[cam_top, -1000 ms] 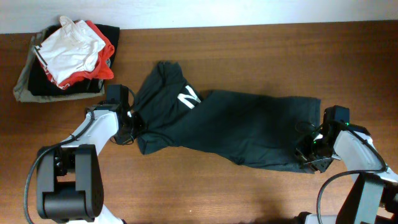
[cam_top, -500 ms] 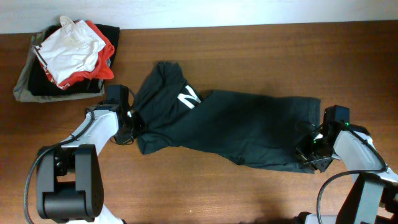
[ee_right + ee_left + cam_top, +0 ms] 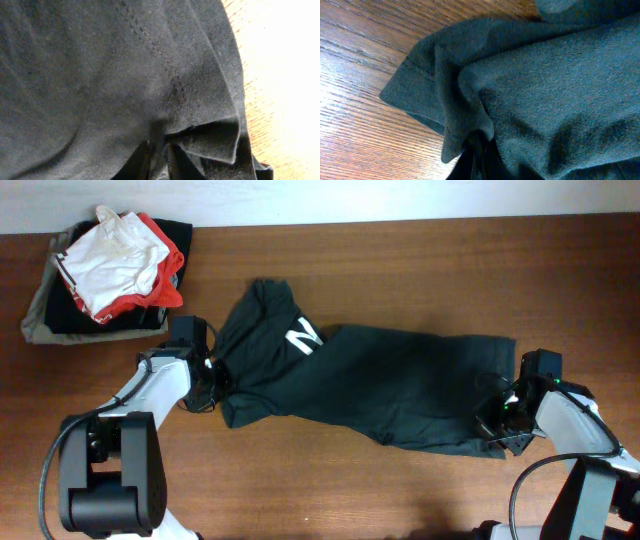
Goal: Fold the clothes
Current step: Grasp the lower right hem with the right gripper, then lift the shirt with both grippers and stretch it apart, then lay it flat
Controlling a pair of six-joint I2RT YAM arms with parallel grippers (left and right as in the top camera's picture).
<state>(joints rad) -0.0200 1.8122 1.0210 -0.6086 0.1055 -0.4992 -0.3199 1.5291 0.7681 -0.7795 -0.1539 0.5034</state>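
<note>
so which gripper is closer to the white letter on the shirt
Left. The left gripper holds the shirt near the letter; the right gripper is at the shirt's far end.

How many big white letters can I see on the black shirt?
1. A white N shows on the black shirt, up near its bunched-up end. More letters may be hidden inside the folds.

One dark T-shirt (image 3: 370, 395) lay on the single wooden table (image 3: 400, 260), with one white letter (image 3: 302, 337) showing. At ten o'clock three garments could be told apart: one white piece with red-orange trim (image 3: 115, 260), one grey-khaki piece (image 3: 35, 322) and one black piece (image 3: 178, 232). There were two arms and two grippers: one left gripper (image 3: 212, 388) at eight o'clock, one right gripper (image 3: 492, 425) at four o'clock.
</note>
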